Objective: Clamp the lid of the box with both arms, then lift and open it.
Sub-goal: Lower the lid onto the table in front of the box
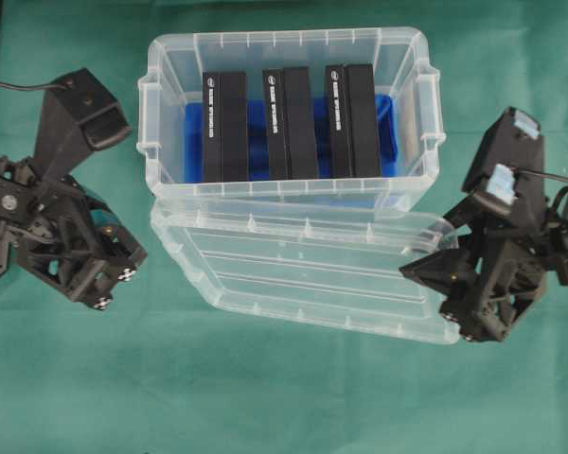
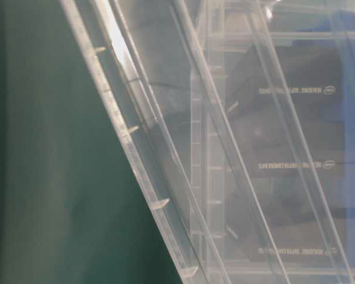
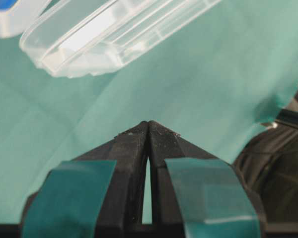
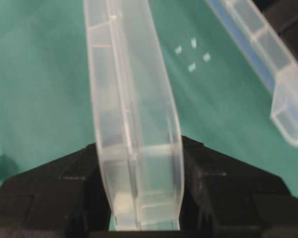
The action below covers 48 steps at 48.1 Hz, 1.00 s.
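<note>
The clear lid (image 1: 303,274) is off the box (image 1: 150,95) and lies slanted along the box's near wall; the table-level view shows the lid (image 2: 142,136) tilted. Three black blocks (image 1: 225,123) stand on the blue bottom of the open box. My right gripper (image 1: 426,291) is shut on the lid's right end, and in the right wrist view the lid's rim (image 4: 134,99) fills the gap in the right gripper (image 4: 141,198), touching both jaws. My left gripper (image 3: 148,124) is shut and empty over the cloth, left of the lid's corner (image 3: 109,34) and apart from it, as overhead (image 1: 133,265).
Green cloth (image 1: 265,397) covers the table. The box's handle edge (image 4: 268,54) passes to the upper right of the held lid. The other arm's black body (image 3: 278,163) shows at the far right of the left wrist view.
</note>
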### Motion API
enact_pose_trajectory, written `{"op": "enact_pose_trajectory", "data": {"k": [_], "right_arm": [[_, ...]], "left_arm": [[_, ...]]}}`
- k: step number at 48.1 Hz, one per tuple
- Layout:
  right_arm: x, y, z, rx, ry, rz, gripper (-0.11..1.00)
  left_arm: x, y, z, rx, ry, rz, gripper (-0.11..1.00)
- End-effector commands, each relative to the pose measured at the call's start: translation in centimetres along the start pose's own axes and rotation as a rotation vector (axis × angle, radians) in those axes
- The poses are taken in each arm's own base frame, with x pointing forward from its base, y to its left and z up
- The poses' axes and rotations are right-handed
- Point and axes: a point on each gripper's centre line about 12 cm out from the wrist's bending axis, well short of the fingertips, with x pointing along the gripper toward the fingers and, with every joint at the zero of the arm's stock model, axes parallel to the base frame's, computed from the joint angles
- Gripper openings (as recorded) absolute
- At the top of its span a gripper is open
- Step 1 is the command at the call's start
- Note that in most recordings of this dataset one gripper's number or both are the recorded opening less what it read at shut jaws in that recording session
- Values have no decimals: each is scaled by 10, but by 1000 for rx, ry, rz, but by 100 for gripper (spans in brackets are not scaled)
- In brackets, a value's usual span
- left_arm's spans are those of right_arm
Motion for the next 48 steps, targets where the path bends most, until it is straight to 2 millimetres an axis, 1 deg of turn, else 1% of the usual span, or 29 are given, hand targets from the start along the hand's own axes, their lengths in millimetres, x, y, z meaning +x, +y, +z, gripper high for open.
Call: {"op": "enact_pose_trajectory", "data": {"k": [1,7,19,29,36,48], "right_arm": [[-16,9,11,-37,-44,47,33],[-21,9,12,-125,-57,63,33],[-24,20,10,-321,-81,126,32],[-24,21,12,-400,-101,132,32],[-24,19,17,-452,-130,112,32],[-24,13,23,-521,-172,47,32]], "left_arm": [[-12,-4,2,36,-44,-57,0],[-19,-5,3,106,-91,-112,0],[-34,-6,4,317,-206,-208,0],[-41,-4,10,451,-272,-215,0],[-44,0,15,493,-307,-205,0],[-55,7,23,528,-396,-215,0]]}}
